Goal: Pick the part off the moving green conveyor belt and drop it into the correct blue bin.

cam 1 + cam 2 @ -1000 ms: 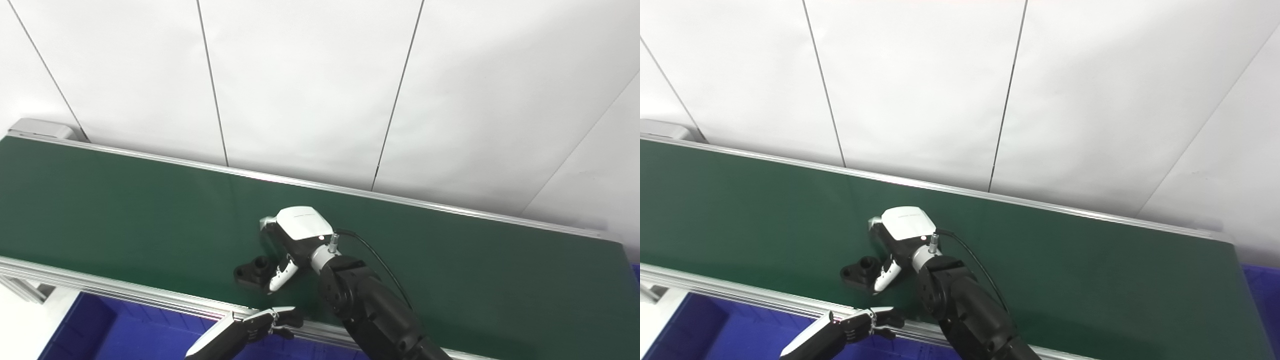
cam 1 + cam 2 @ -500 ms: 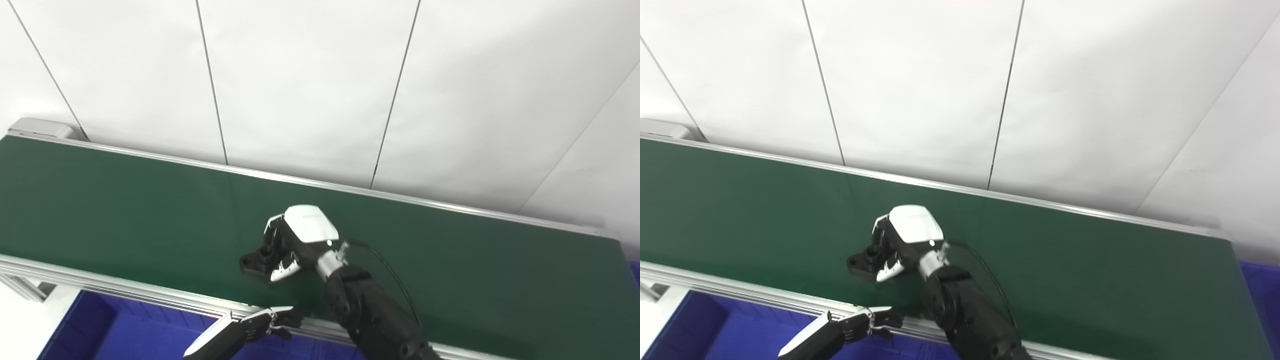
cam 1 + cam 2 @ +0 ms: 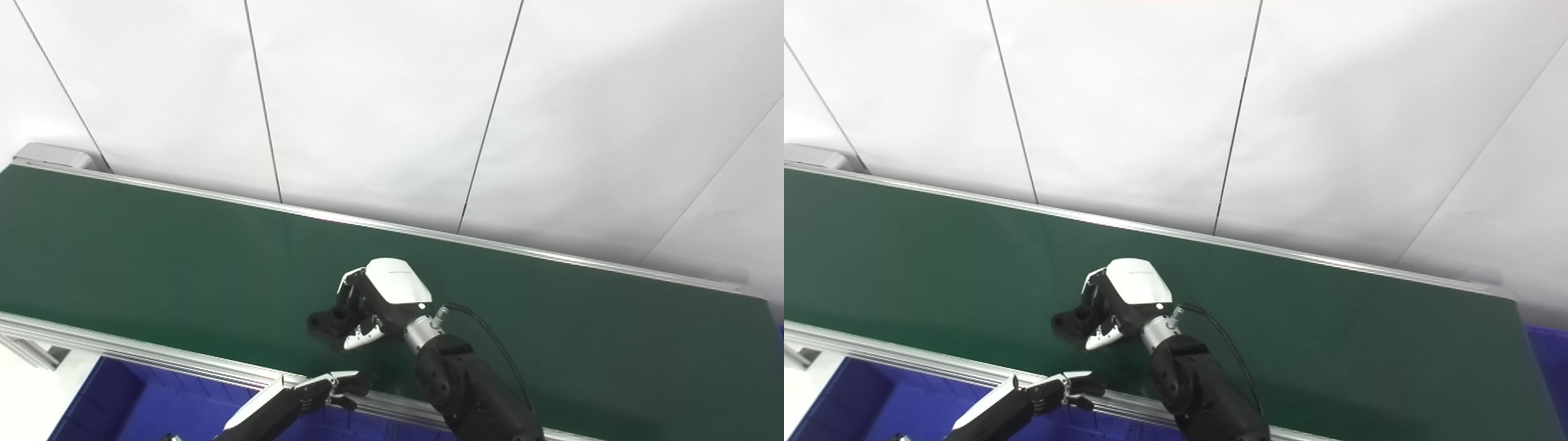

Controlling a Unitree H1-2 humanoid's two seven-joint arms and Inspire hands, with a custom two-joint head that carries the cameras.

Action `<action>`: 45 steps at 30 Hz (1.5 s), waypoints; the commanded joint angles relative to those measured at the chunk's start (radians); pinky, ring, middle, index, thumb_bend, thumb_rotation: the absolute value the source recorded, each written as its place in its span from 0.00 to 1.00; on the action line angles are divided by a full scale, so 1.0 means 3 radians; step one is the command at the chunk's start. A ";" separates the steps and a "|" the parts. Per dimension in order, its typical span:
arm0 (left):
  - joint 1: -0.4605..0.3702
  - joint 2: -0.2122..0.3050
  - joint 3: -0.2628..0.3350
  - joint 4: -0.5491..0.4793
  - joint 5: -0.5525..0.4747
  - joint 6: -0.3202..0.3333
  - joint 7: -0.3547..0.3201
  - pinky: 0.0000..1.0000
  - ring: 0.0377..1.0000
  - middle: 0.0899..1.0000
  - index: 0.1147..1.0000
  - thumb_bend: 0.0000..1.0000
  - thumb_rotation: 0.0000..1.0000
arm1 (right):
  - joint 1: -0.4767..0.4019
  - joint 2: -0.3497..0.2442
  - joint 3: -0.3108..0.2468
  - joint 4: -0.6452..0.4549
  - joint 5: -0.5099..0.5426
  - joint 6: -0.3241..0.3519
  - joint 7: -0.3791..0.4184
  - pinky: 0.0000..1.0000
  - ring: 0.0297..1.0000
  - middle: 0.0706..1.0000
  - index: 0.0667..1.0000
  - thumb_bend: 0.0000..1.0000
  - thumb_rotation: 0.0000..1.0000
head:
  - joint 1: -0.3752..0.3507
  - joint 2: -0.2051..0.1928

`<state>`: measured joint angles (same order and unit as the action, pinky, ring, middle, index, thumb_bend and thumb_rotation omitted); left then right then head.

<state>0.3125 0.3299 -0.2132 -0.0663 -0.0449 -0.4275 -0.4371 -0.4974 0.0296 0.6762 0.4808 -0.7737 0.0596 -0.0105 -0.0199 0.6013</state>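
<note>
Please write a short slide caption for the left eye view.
Right hand closes around a black part on the green belt; left hand waits at the rail.

Right hand (image 3: 373, 303) closed around black part (image 3: 327, 321) on green conveyor belt (image 3: 153, 257); left hand (image 3: 318, 392) at belt's near rail, over blue bin (image 3: 141, 407).

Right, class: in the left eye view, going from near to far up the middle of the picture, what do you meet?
Left hand → near rail of the conveyor → black part on the green belt → far rail → white wall panels.
</note>
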 commanded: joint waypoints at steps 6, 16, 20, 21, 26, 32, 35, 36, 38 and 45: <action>-0.0030 0.0043 0.0048 -0.0029 -0.0085 -0.0133 -0.0019 0.76 0.84 0.86 0.83 0.34 0.20 | 0.0130 -0.0010 -0.0320 -0.0485 0.0182 0.0012 -0.0015 0.30 0.35 0.45 0.43 0.53 0.00 | -0.0048 0.0028; -0.0062 0.0036 0.0037 -0.0015 -0.0089 -0.0134 -0.0027 0.77 0.85 0.87 0.83 0.31 0.22 | 0.0606 -0.0021 -0.0705 -0.0942 0.0370 -0.0127 -0.0230 0.36 0.41 0.47 0.45 0.52 0.00 | -0.0178 0.0099; -0.0091 0.0020 0.0024 -0.0006 -0.0066 -0.0130 -0.0027 0.77 0.85 0.87 0.84 0.30 0.23 | 0.0776 0.0022 -0.0836 -0.1028 0.0529 -0.0224 -0.0327 0.32 0.40 0.47 0.47 0.52 0.00 | -0.0243 0.0147; -0.0098 0.0015 0.0021 -0.0004 -0.0059 -0.0126 -0.0023 0.77 0.85 0.87 0.84 0.30 0.24 | 0.0810 0.0027 -0.0859 -0.1046 0.0557 -0.0250 -0.0355 0.32 0.40 0.47 0.47 0.52 0.00 | -0.0273 0.0173; -0.0138 -0.0009 0.0013 0.0000 -0.0071 -0.0119 -0.0016 0.78 0.86 0.88 0.84 0.29 0.30 | 0.0957 0.0004 -0.0903 -0.1206 0.0602 -0.0297 -0.0445 0.31 0.39 0.46 0.48 0.52 0.00 | -0.0331 0.0317; -0.0215 -0.0043 -0.0009 0.0053 -0.0096 -0.0132 -0.0036 0.82 0.88 0.89 0.86 0.27 0.37 | 0.1192 -0.0043 -0.0964 -0.1452 0.0722 -0.0352 -0.0442 0.31 0.39 0.46 0.48 0.51 0.00 | -0.0390 0.0428; -0.0240 -0.0062 -0.0009 0.0089 -0.0111 -0.0138 -0.0053 0.83 0.88 0.89 0.87 0.27 0.38 | 0.1335 -0.0074 -0.1002 -0.1495 0.0801 -0.0486 -0.0480 0.31 0.39 0.46 0.48 0.52 0.00 | -0.0405 0.0445; -0.0246 -0.0065 -0.0007 0.0093 -0.0108 -0.0138 -0.0056 0.83 0.88 0.90 0.87 0.27 0.38 | 0.1386 -0.0081 -0.1018 -0.1509 0.0827 -0.0531 -0.0495 0.31 0.39 0.45 0.48 0.51 0.00 | -0.0405 0.0445; -0.0261 -0.0070 0.0002 0.0101 -0.0108 -0.0137 -0.0057 0.83 0.88 0.89 0.87 0.27 0.38 | 0.1510 -0.0078 -0.1061 -0.1565 0.0911 -0.0585 -0.0501 0.31 0.39 0.44 0.48 0.51 0.00 | -0.0442 0.0476; -0.0312 -0.0044 0.0030 0.0146 -0.0136 -0.0136 -0.0078 0.84 0.89 0.90 0.87 0.29 0.42 | 0.1840 -0.0089 -0.1149 -0.1664 0.1021 -0.0790 -0.0558 0.29 0.38 0.43 0.48 0.51 0.00 | -0.0492 0.0497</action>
<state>0.2321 0.3031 -0.2108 -0.0104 -0.0592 -0.4275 -0.4571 0.0549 -0.0027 0.3325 0.0204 -0.4795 -0.1032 -0.1579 -0.1687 0.7501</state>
